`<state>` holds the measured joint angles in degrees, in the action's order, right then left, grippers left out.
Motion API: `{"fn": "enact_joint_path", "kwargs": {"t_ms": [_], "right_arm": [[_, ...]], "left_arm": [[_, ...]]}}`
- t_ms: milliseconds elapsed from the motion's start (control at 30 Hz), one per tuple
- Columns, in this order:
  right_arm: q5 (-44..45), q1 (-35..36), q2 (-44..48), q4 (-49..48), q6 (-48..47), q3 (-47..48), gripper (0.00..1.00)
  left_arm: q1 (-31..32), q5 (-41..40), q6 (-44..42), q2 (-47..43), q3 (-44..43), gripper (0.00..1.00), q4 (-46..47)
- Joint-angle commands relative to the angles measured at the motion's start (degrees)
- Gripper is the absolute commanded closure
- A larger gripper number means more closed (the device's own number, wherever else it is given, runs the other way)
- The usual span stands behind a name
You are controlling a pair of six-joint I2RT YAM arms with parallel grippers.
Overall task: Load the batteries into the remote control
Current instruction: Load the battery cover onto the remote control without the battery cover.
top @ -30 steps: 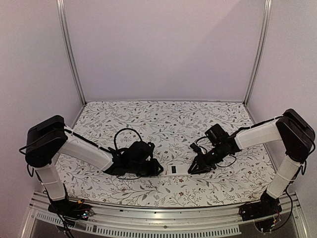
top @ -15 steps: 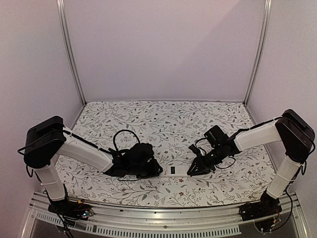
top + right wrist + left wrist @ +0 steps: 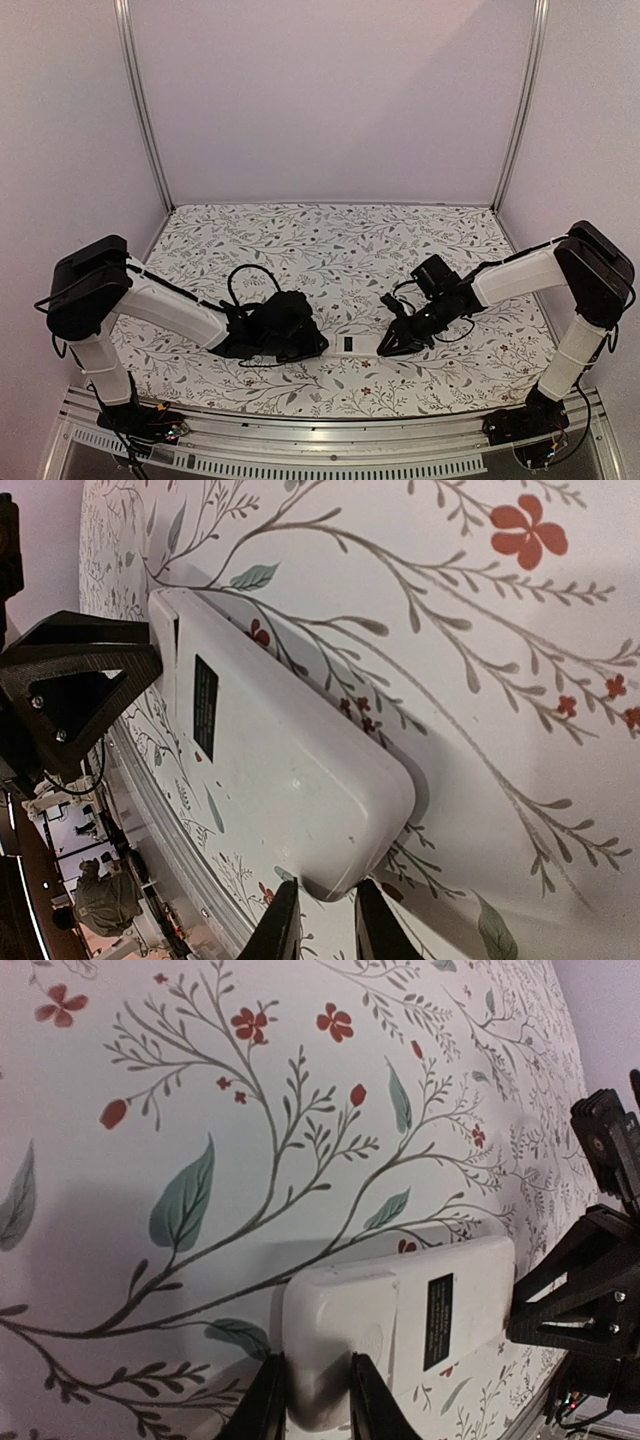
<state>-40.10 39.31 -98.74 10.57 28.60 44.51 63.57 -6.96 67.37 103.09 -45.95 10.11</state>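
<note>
Top external: left gripper (image 3: 321,342) and right gripper (image 3: 386,347) flank remote control (image 3: 351,343).

remote control (image 3: 352,343): between claws | left claw (image 3: 318,343): left end | right claw (image 3: 385,347): right end

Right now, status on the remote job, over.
Left gripper pinching one end of the remote control, back up. Right gripper at the other end, grip unclear. No batteries in view.

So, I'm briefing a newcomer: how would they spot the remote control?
On the flowered table, look near the front edge's middle. The remote control lies between left claw and right claw: flat, white, one dark rectangle, unlike the black claws.
</note>
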Motion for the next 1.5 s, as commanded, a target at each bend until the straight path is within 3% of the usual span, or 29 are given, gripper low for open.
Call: {"fn": "enact_joint_path", "kwargs": {"t_ms": [0, 500, 1100, 1467], "right_arm": [[-2.1, 1.7, -1.4, -2.9, 0.3, -0.1, 0.81], [-1.5, 2.0, -2.4, -3.0, 0.1, -0.1, 0.81], [-1.1, 0.2, -1.1, -1.0, -1.6, -0.4, 0.79], [-1.1, -0.6, -0.7, 1.0, -2.7, 0.3, 0.68]], "left_arm": [[2.2, 2.4, 0.8, 2.0, 1.0, 0.78, -6.7], [2.3, 3.8, 2.6, 6.1, -0.6, 0.78, -12.2], [0.9, 1.3, -2.6, 2.2, -2.5, 0.63, -19.3], [-1.0, 0.0, -8.0, 0.8, -3.5, 0.6, -20.3]]}}
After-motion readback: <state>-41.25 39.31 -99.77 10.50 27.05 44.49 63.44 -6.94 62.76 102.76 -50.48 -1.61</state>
